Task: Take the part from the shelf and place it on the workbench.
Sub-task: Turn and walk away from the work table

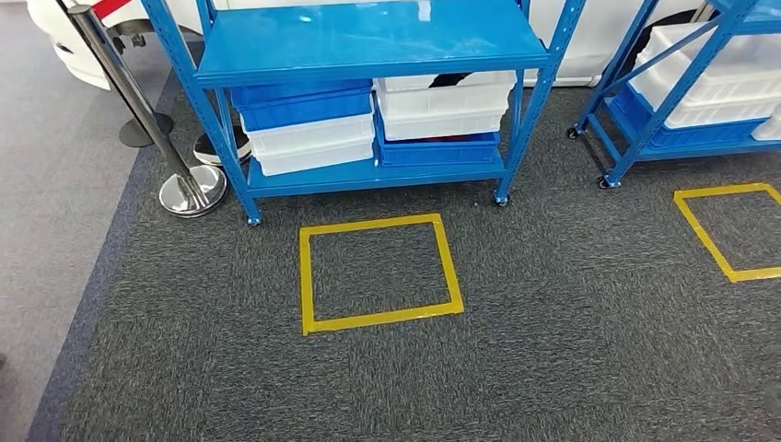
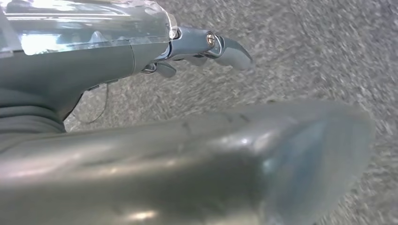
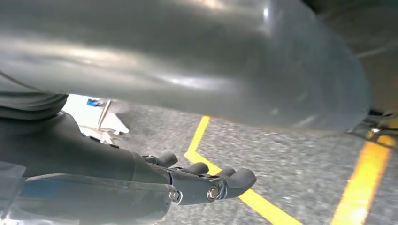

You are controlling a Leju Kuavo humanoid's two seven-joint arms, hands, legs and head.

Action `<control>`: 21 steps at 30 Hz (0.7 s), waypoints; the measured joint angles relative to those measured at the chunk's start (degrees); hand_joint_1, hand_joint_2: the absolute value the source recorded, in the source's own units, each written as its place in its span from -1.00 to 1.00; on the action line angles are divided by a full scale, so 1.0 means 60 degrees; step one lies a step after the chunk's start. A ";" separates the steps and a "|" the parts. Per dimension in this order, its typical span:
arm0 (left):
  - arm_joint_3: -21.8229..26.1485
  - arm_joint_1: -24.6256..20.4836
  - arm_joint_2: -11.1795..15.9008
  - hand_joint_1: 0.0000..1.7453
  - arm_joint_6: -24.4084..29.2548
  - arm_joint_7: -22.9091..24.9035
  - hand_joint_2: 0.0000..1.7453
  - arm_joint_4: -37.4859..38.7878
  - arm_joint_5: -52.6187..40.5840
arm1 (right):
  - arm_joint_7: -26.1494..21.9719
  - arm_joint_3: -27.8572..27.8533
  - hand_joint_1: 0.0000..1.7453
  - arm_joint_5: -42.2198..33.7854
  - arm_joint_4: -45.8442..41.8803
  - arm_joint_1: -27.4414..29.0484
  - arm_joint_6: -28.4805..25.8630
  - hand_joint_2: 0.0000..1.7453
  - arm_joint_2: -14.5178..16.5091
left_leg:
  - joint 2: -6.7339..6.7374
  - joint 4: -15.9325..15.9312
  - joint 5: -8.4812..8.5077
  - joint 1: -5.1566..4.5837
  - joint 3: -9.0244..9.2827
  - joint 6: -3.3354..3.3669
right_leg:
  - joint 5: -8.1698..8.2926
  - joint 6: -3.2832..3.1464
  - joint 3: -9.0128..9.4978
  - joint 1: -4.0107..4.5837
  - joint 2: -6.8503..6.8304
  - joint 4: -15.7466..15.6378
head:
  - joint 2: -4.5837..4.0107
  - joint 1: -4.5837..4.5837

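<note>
Dark carpet (image 1: 553,350), yellow tape square (image 1: 379,273), blue shelf (image 1: 368,41).

The place appears to be a workshop or a factory storage area. Blue metal shelf racks on small wheels (image 1: 368,55) are seen, and stacked blue and white plastic bins (image 1: 313,129) are kept on them. Yellow tape squares (image 1: 379,273) are marked on the grey carpet floor (image 1: 553,350). A chrome barrier post (image 1: 147,120) is placed beside the rack.
</note>
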 joint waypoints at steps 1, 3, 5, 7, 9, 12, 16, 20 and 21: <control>-0.0006 0.0001 0.0000 -1.00 -0.0007 0.0005 -1.00 0.0000 -0.0003 | 0.0000 -0.0012 -1.00 0.0000 0.0000 0.0002 0.0001 -1.00 -0.0001 | -0.0006 -0.0005 -0.0083 0.0001 0.0081 -0.0004 | -0.0200 0.0037 -0.0438 -0.0010 0.0007 0.0488 | 0.0000 -0.0001; -0.0016 0.0027 0.0000 -1.00 -0.0029 0.0031 -1.00 0.0000 -0.0004 | 0.0000 -0.0024 -1.00 0.0005 0.0000 0.0020 0.0011 -1.00 -0.0007 | -0.0028 -0.0003 -0.0282 0.0014 0.0310 -0.0036 | -0.0212 0.0072 -0.0972 -0.0023 0.0007 0.0753 | 0.0000 -0.0002; -0.0023 0.0049 0.0000 -1.00 -0.0053 0.0060 -1.00 0.0000 -0.0006 | 0.0005 -0.0026 -1.00 0.0022 0.0000 0.0063 0.0025 -1.00 -0.0025 | -0.0060 -0.0004 -0.0520 0.0039 0.0613 -0.0101 | 0.0505 0.0069 -0.0963 -0.0032 0.0005 -0.0074 | -0.0001 -0.0001; -0.0029 0.0048 -0.0001 -1.00 -0.0067 0.0072 -1.00 0.0000 -0.0010 | 0.0010 -0.0028 -1.00 0.0035 0.0015 0.0128 0.0035 -1.00 -0.0038 | -0.0070 0.0000 -0.0764 0.0038 0.0854 -0.0204 | 0.1361 -0.0011 -0.0798 -0.0005 0.0000 -0.1089 | -0.0001 0.0001; -0.0037 0.0017 0.0003 -1.00 -0.0076 0.0087 -1.00 0.0000 -0.0012 | 0.0011 -0.0030 -1.00 0.0036 0.0029 0.0135 0.0044 -1.00 -0.0038 | -0.0050 -0.0028 -0.0924 0.0018 0.0985 -0.0332 | 0.1638 -0.0185 -0.0749 0.0039 0.0010 -0.1449 | -0.0001 -0.0006; -0.0050 -0.0030 0.0007 -1.00 -0.0085 0.0125 -1.00 0.0000 -0.0021 | 0.0057 -0.0030 -1.00 0.0041 0.0030 0.0110 0.0067 -1.00 -0.0027 | -0.0024 0.0345 -0.0825 0.0023 0.0944 -0.0483 | 0.1454 -0.0413 -0.0519 0.0036 0.0023 -0.1562 | -0.0002 -0.0014; -0.0056 -0.0021 0.0007 -1.00 -0.0094 0.0162 -1.00 0.0000 -0.0046 | 0.0173 -0.0029 -1.00 0.0205 0.0033 0.0110 0.0126 -1.00 -0.0036 | 0.0004 0.2650 -0.1254 0.0046 -0.0593 -0.0605 | 0.1106 -0.0583 0.0056 0.0031 -0.0033 -0.1729 | 0.0000 -0.0015; -0.0056 0.0028 0.0008 -1.00 -0.0118 0.0194 -1.00 0.0000 -0.0075 | 0.0208 -0.0021 -1.00 0.0330 0.0033 0.0116 0.0238 -1.00 -0.0040 | 0.0064 0.2370 -0.1489 -0.0005 -0.1410 -0.0433 | 0.0587 -0.0600 0.0743 0.0114 -0.0166 -0.1753 | -0.0001 -0.0015; -0.0056 0.0036 0.0020 -1.00 -0.0120 0.0199 -1.00 0.0000 -0.0081 | 0.0215 -0.0018 -1.00 0.0338 0.0039 0.0144 0.0268 -1.00 -0.0030 | 0.0251 0.1821 -0.0896 -0.0079 -0.1424 -0.0270 | 0.0446 -0.0602 0.0905 0.0135 -0.0243 -0.1765 | 0.0000 -0.0014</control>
